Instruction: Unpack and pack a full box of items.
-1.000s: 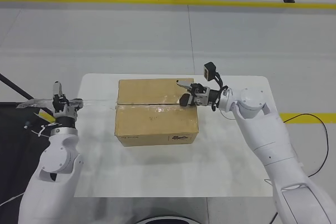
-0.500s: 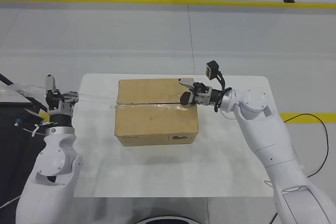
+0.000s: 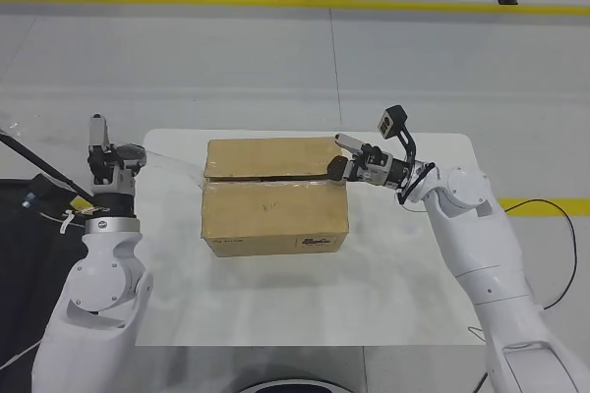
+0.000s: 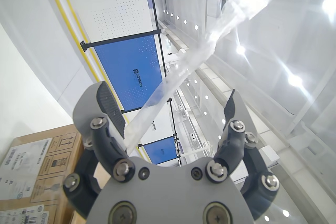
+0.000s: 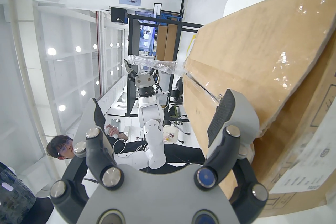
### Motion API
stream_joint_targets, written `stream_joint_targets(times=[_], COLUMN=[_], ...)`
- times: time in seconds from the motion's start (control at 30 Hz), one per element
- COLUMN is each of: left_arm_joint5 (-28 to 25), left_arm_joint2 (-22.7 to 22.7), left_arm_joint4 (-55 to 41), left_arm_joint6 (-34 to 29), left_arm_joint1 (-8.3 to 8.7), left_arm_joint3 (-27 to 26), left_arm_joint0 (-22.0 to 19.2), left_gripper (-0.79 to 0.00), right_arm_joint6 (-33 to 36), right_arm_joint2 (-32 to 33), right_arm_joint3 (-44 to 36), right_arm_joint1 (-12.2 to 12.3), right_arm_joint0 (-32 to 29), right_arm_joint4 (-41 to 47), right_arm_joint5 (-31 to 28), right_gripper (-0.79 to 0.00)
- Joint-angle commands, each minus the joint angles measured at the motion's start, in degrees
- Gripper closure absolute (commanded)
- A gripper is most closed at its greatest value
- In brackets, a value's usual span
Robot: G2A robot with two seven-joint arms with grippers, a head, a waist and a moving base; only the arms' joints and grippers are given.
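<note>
A brown cardboard box (image 3: 275, 211) lies in the middle of the white table (image 3: 275, 295), its top flaps closed with a dark seam between them. A clear tape strip (image 3: 167, 160) runs from the seam's left end to my left gripper (image 3: 103, 162). That gripper (image 4: 168, 93) is open, and the tape strip (image 4: 199, 51) clings to one finger pad (image 4: 110, 109); the box (image 4: 31, 164) is behind it. My right gripper (image 3: 337, 157) is open at the box's right end, with one finger at the seam and the other up in the air. In its own view the right gripper (image 5: 161, 97) has one finger (image 5: 223, 114) against the box (image 5: 262, 64).
A black cloth (image 3: 20, 255) covers the area left of the table, with small items on it. A thin black rod (image 3: 29, 155) slants past the left gripper. Bare table lies in front of the box and at its right.
My left gripper has moved higher. My right gripper has drawn slightly right along the box's end.
</note>
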Motion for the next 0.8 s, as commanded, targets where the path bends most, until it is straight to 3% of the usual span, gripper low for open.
stream_joint_targets(times=[0.0, 0.77], left_arm_joint5=[0.30, 3.45], left_arm_joint2=[0.49, 8.59], left_arm_joint4=[0.65, 7.04], left_arm_joint6=[-0.16, -3.78], left_arm_joint1=[-0.13, -1.95], left_arm_joint3=[-0.25, -2.35], left_arm_joint0=[-0.32, -4.99], left_gripper=[-0.785, -0.785], right_arm_joint6=[0.12, 1.00], right_arm_joint2=[0.30, 2.37], right_arm_joint3=[-0.12, 0.03], right_arm_joint1=[0.12, 1.02], right_arm_joint0=[-0.29, -1.57], right_arm_joint4=[0.11, 2.21], right_arm_joint5=[-0.16, -1.75], right_gripper=[-0.785, -0.785])
